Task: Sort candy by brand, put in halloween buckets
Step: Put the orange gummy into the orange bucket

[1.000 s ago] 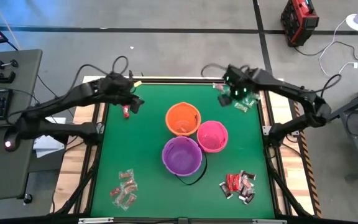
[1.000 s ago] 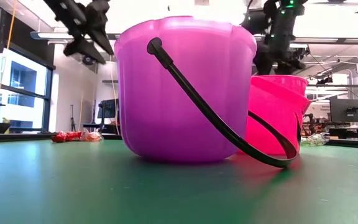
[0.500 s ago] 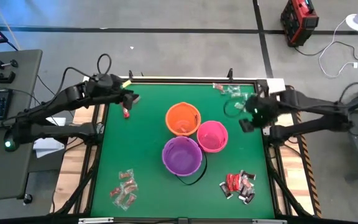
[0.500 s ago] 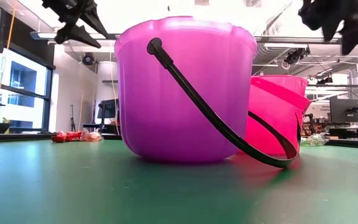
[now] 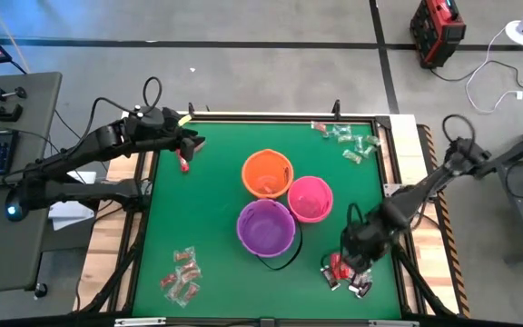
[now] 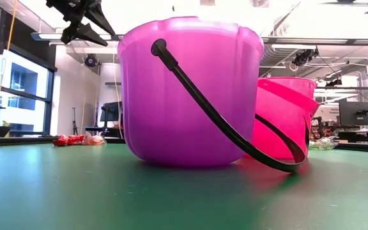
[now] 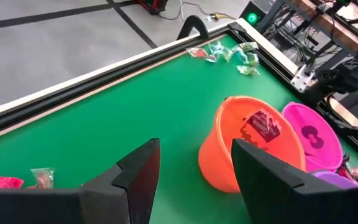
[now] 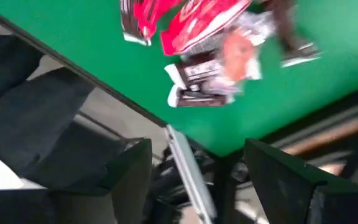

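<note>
Three buckets stand mid-table: orange (image 5: pixel 267 174), pink (image 5: pixel 310 199) and purple (image 5: pixel 266 227), the purple one's black handle (image 6: pixel 229 128) resting on the table. Candy lies in four piles: green-and-clear (image 5: pixel 345 139) far right, red (image 5: pixel 184 163) far left, red-and-clear (image 5: pixel 181 275) near left, red and dark brown (image 5: pixel 348 270) near right. My left gripper (image 7: pixel 194 180) hovers open and empty over the far left of the table, near the red pieces. My right gripper (image 8: pixel 197 180) is open over the near right pile (image 8: pixel 210 37), at the table's near edge.
A dark wrapper (image 7: pixel 263 124) lies inside the orange bucket (image 7: pixel 253 143). The table's raised rim (image 7: pixel 104 81) runs along the far edge. Bare green surface (image 5: pixel 207 218) lies left of the buckets. The purple bucket (image 6: pixel 190 89) fills the middle of the low view and hides part of the table behind it.
My right arm has swung from the green-and-clear pile at the far right corner along the right edge to the near right pile, coming down over the red and brown pieces. My left gripper has drawn slightly toward the far left and then held still.
</note>
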